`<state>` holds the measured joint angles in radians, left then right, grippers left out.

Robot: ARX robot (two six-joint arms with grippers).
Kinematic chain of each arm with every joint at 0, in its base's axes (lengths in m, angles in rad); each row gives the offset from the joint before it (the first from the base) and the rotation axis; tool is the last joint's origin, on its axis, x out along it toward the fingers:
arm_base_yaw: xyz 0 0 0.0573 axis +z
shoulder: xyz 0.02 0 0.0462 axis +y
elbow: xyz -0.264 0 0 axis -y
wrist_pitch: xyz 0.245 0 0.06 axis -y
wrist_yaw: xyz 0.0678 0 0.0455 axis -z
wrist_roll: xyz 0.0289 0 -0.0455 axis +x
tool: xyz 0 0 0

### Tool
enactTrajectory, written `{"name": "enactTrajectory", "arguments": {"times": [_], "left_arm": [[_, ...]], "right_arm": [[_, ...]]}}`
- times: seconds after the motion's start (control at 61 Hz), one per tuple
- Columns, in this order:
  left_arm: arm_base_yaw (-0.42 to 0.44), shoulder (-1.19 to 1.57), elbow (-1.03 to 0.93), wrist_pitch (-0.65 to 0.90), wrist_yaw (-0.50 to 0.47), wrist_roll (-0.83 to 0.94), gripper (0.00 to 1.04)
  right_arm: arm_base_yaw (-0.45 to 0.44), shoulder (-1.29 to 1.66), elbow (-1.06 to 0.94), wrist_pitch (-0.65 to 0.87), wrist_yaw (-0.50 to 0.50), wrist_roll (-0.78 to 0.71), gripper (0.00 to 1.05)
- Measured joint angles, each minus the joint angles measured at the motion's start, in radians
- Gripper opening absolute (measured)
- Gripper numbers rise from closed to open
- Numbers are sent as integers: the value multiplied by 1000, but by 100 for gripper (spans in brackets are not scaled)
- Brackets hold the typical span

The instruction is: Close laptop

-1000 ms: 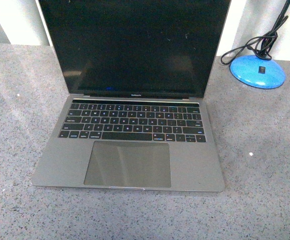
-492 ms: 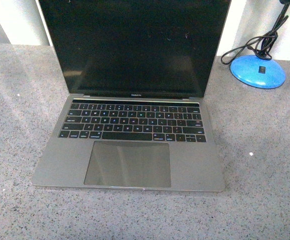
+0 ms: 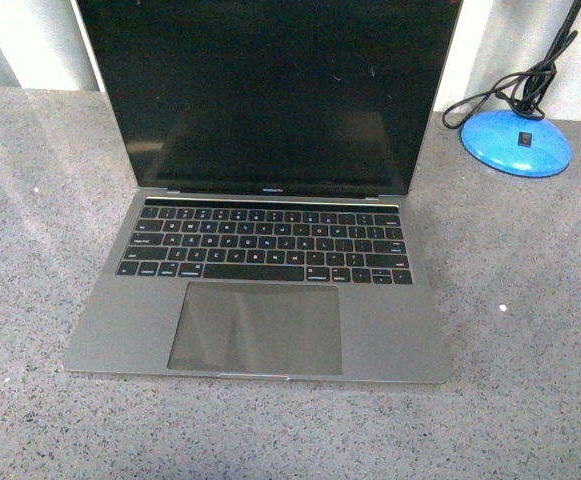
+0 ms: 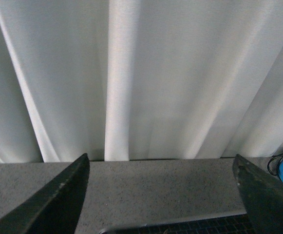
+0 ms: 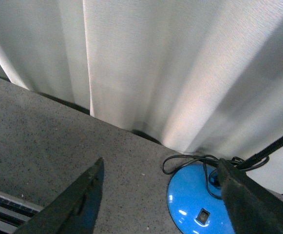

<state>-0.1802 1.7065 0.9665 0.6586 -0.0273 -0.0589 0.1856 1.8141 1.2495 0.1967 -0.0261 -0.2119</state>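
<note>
Sitting unchanged since a second ago, the laptop (image 3: 260, 300) stays wide open on the surface (image 3: 530, 300); left gripper (image 4: 160, 157) and right gripper (image 5: 160, 162) hang spread, empty, so closing looks unstarted.

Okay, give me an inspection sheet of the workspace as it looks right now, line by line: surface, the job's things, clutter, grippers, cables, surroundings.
Surface: grey speckled countertop, with a few pale flecks.
Job's things: slim space-grey metal laptop, lid open, black screen dark, base flat on the countertop; the top of the lid is out of frame.
Clutter: round glossy blue lamp base to the right behind the laptop, not touching it.
Grippers: left gripper open, holding nothing; right gripper open, holding nothing; neither shows in the front view.
Cables: black cable looped at the lamp base, running up out of view.
Surroundings: white pleated curtain behind the countertop.
</note>
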Motion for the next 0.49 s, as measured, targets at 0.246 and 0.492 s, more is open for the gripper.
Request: {"name": "enactTrajectory", "arguments": {"times": [0.246, 0.492], "left_arm": [[-2, 72, 107, -106, 11, 5, 38], [3, 113, 188, -192, 16, -5, 4]], "right_arm": [[33, 59, 88, -29, -35, -3, 16], [38, 101, 124, -38, -47, 10, 1]]}}
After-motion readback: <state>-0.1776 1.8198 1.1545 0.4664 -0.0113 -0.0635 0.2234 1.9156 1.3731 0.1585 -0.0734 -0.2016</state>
